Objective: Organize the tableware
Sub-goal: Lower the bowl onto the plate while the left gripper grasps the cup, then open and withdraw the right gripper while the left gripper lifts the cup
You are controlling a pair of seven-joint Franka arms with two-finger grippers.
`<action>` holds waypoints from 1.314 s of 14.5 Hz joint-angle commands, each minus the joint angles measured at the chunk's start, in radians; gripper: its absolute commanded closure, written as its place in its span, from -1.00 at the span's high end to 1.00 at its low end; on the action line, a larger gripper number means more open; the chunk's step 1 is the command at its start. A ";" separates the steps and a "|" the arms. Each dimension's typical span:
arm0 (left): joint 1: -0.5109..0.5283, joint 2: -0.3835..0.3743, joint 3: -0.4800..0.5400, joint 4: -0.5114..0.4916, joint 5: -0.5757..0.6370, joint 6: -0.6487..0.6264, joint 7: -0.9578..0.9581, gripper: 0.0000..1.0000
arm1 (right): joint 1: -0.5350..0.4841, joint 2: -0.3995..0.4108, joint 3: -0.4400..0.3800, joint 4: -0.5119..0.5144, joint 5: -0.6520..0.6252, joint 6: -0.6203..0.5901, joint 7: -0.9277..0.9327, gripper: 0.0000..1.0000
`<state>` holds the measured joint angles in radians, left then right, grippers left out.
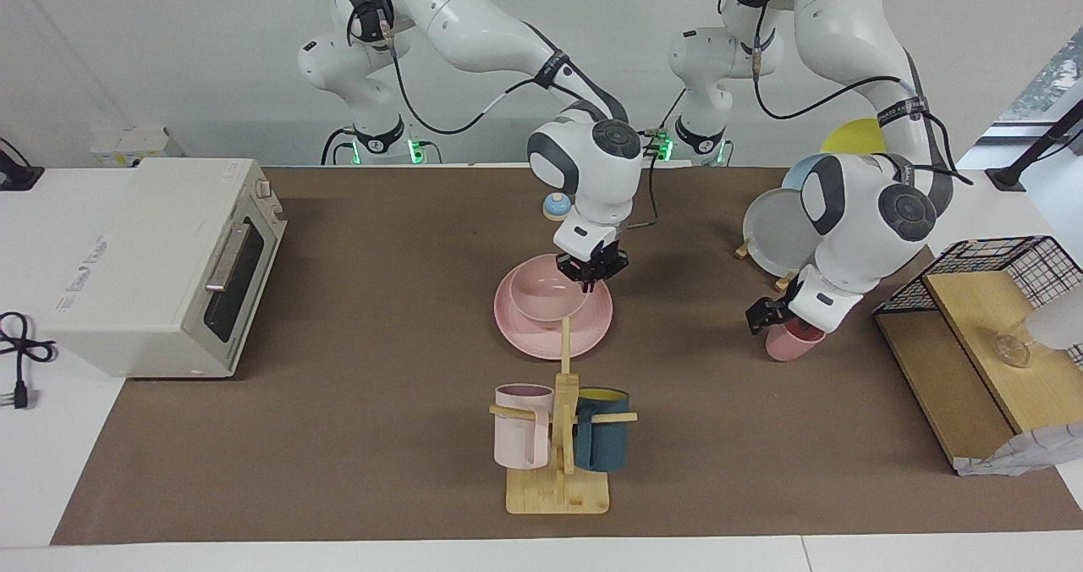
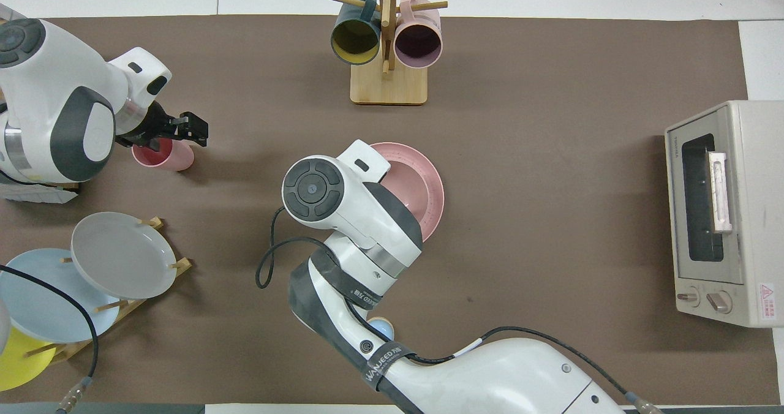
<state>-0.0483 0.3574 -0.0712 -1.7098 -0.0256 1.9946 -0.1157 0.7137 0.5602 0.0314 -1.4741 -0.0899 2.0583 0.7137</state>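
Observation:
The pink plate (image 1: 541,343) lies mid-table with the pink bowl (image 1: 541,293) sitting in it. My right gripper (image 1: 590,276) is at the bowl's rim on the side nearer the pink cup. In the overhead view its wrist hides most of the bowl (image 2: 404,184) and part of the plate (image 2: 433,187). The pink cup (image 1: 787,348) stands upright toward the left arm's end of the table. My left gripper (image 1: 778,322) is open and down at the cup's top, one finger (image 1: 759,314) outside the rim. From above, the left gripper (image 2: 171,133) covers part of the cup (image 2: 174,157).
A mug tree (image 1: 558,479) with a pale pink and a teal mug stands farther from the robots than the plate. A toaster oven (image 1: 169,259) sits at the right arm's end. A rack of grey, blue and yellow plates (image 1: 774,233) and a wire-and-wood shelf (image 1: 973,327) flank the cup.

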 commanded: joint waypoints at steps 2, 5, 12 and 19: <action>-0.007 -0.012 0.008 -0.047 -0.010 0.050 0.001 -0.64 | -0.005 -0.017 0.004 0.036 0.059 -0.004 0.016 0.20; 0.001 -0.011 0.010 -0.039 -0.004 0.047 0.010 -1.00 | -0.039 -0.014 -0.005 0.164 0.045 -0.170 -0.005 0.39; -0.027 -0.037 -0.033 0.283 -0.051 -0.319 -0.164 -1.00 | -0.373 -0.288 -0.004 0.080 0.058 -0.501 -0.406 1.00; -0.356 -0.035 -0.044 0.409 -0.063 -0.353 -0.721 -1.00 | -0.574 -0.488 -0.098 -0.001 0.044 -0.676 -0.726 1.00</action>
<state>-0.3141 0.2998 -0.1322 -1.3337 -0.0791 1.6326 -0.7247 0.1328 0.1416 -0.0165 -1.3632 -0.0497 1.3741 0.0552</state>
